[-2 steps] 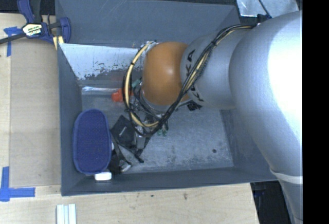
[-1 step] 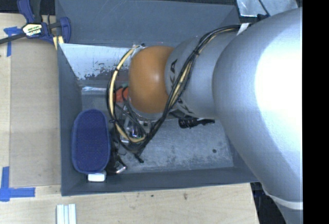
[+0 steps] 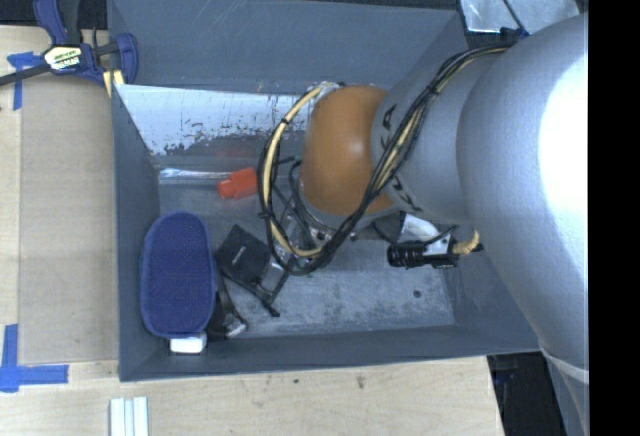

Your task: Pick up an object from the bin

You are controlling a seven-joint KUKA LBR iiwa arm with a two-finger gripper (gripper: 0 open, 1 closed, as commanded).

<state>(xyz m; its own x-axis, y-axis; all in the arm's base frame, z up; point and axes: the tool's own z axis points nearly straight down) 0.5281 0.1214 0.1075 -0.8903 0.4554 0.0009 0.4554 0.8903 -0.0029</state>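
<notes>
One pincer (image 3: 283, 254): low over the bin floor near its middle, under the arm's orange wrist cover (image 3: 340, 154) — whether spread or pressed together cannot be told.
Black box (image 3: 240, 252): small and flat, just beside the pincer on the view's left — the nearest thing.
Blue oval pad (image 3: 176, 274): farther left, along the bin's left wall.
Orange piece (image 3: 237, 185): small, near the back wall, by a clear bag (image 3: 195, 174).
Black cylinder (image 3: 425, 253): right of the pincer, beneath the arm.
Bin (image 3: 300, 34): grey metal.
</notes>
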